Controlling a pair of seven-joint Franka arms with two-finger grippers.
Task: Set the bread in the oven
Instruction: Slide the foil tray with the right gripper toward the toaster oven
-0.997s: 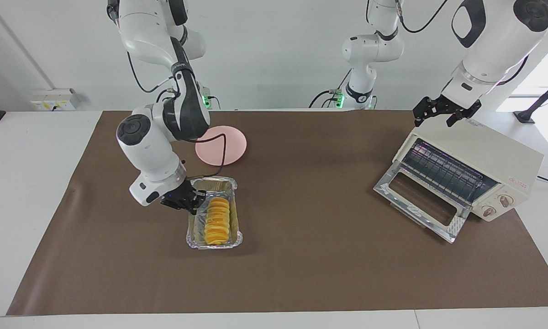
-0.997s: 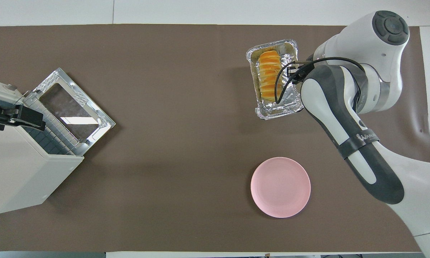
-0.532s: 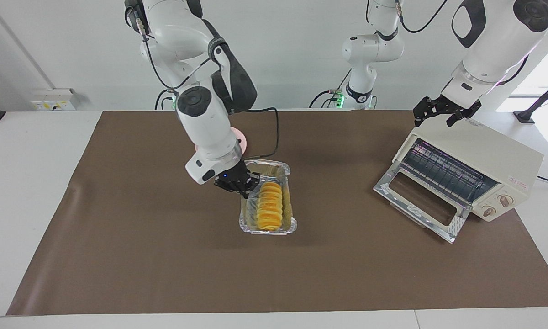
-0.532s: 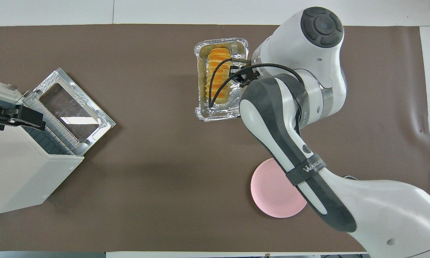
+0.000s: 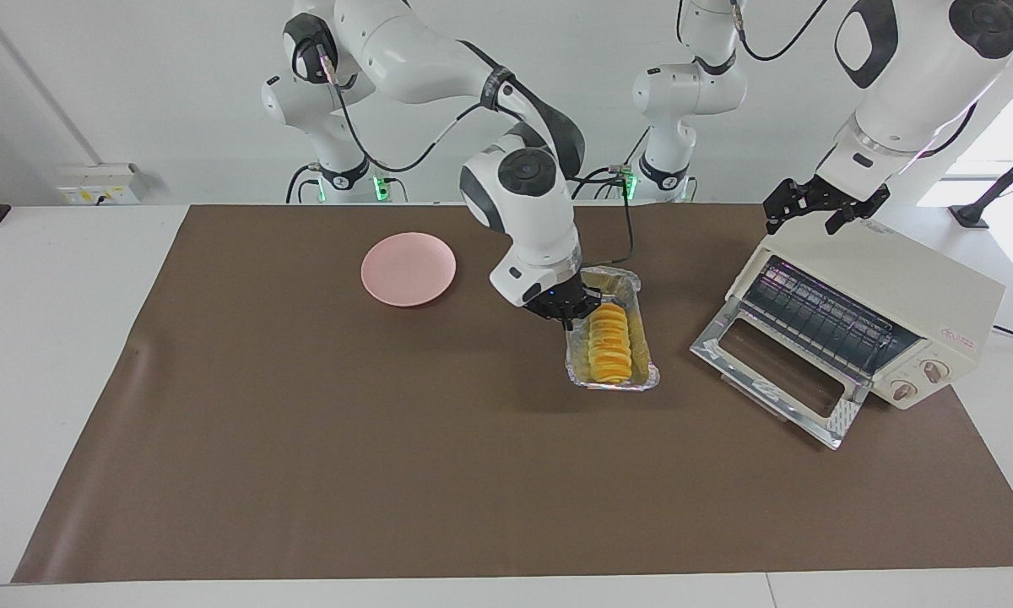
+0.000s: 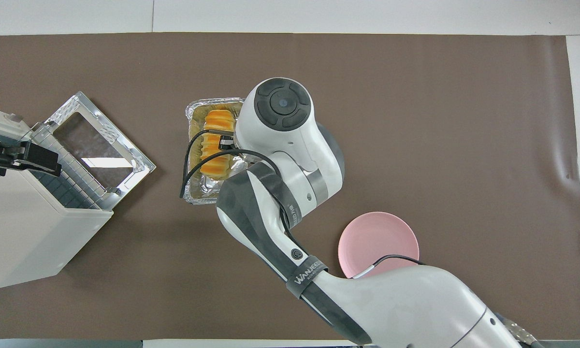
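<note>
Right now your right gripper (image 5: 567, 313) is clenched on the rim of the foil tray (image 5: 640, 384), which carries the bread (image 5: 609, 344) over the brown mat (image 5: 304, 473), near the open door of the oven (image 5: 912, 279) at the mat's left-arm end. Your left gripper (image 5: 820, 205) waits released over the oven's top. You'll see the pink plate (image 5: 408, 268) near the robots' edge.

Crinkled shiny foil tray (image 5: 647, 384), matt brown table cover (image 5: 388, 439), glossy oven (image 5: 912, 287).
</note>
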